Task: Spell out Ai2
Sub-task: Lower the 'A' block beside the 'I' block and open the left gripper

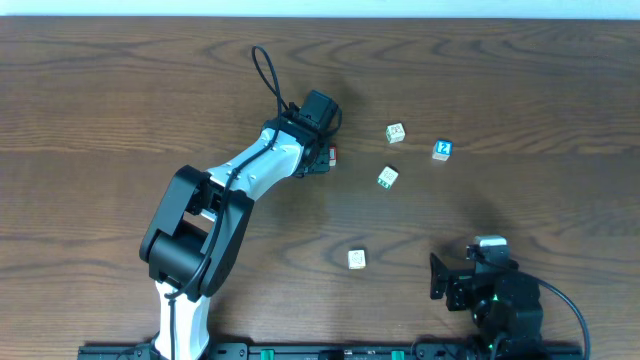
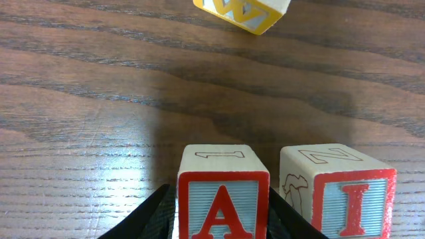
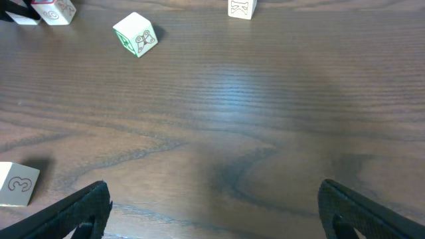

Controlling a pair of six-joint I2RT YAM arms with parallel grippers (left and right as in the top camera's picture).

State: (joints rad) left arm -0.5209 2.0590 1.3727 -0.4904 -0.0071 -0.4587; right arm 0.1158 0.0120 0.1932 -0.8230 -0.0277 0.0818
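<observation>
On the table [image 1: 120, 80], the left gripper [image 2: 223, 224] pinches the A block [image 2: 222, 174]. The right gripper [image 3: 214, 202] is spread wide, well apart from A. The I block [image 2: 345, 199] stands just beside A, and the 2 block [image 1: 442, 150] lies well apart from it.

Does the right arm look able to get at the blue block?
Probably yes. The right hand is open and empty, the blue block stands apart from the other blocks, and only bare table lies between them. The left hand, closed on the A block, is well clear.
</observation>
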